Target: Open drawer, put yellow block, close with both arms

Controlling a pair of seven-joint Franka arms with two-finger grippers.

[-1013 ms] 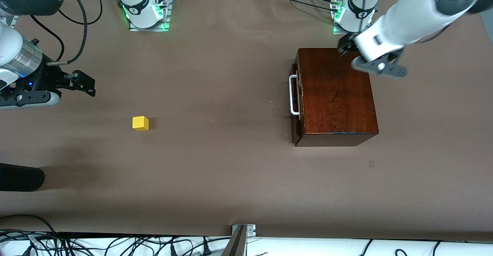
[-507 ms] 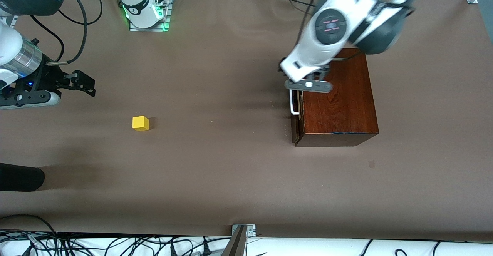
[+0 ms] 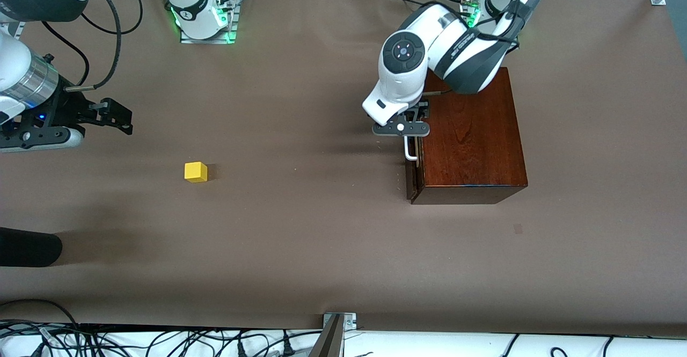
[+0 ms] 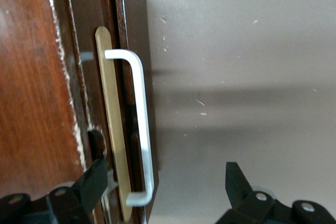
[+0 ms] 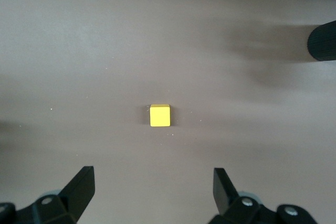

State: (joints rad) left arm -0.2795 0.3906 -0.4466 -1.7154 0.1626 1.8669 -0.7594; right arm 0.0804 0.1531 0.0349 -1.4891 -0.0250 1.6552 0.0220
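The mahogany box (image 3: 469,137) stands toward the left arm's end of the table. Its drawer front (image 3: 412,182) sits close against the box, with the white bar handle (image 3: 410,152) facing the table's middle. My left gripper (image 3: 402,128) hangs open over the handle. In the left wrist view the handle (image 4: 143,124) lies between the spread fingers of the left gripper (image 4: 165,179). The yellow block (image 3: 195,172) sits on the table toward the right arm's end. My right gripper (image 3: 115,116) is open and empty above the table; the block (image 5: 160,115) shows ahead of the right gripper (image 5: 152,182).
A black cylinder (image 3: 27,247) pokes in at the table's edge at the right arm's end, nearer the front camera than the block; it also shows in the right wrist view (image 5: 323,40). Brown table surface (image 3: 300,212) lies between block and box.
My left arm has swung from over the box's top corner across to the drawer's handle side and now hangs over the handle. The right arm and the block have not moved.
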